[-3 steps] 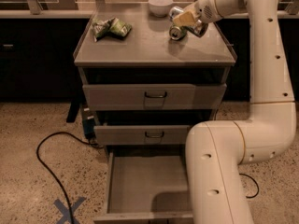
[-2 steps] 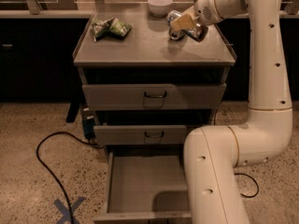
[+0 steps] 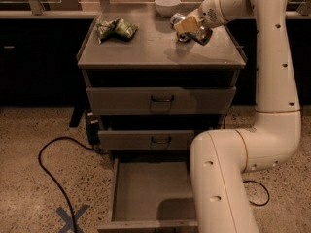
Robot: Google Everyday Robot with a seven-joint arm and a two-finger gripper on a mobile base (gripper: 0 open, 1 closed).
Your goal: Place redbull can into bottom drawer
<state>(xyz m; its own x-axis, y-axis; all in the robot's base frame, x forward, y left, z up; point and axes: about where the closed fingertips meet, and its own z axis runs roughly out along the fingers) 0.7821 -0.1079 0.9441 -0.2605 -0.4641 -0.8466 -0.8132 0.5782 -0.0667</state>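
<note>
The redbull can (image 3: 177, 20) is a slim silvery can, tilted, held at the back right of the cabinet top (image 3: 146, 50). My gripper (image 3: 188, 29) is shut around it, with a tan finger pad (image 3: 187, 24) across its side, and holds it a little above the surface; a shadow lies below. The bottom drawer (image 3: 146, 188) is pulled open below, its grey floor bare. My arm's lower link (image 3: 221, 178) covers the drawer's right part.
A crumpled green snack bag (image 3: 115, 29) lies at the top's back left. A white bowl (image 3: 167, 5) stands at the back edge near the gripper. The two upper drawers (image 3: 161, 100) are shut. A black cable (image 3: 53, 169) and a blue tape cross (image 3: 72, 216) are on the floor at the left.
The gripper with the can has moved a little to the left over the cabinet top. The drawers, bag and bowl have not moved.
</note>
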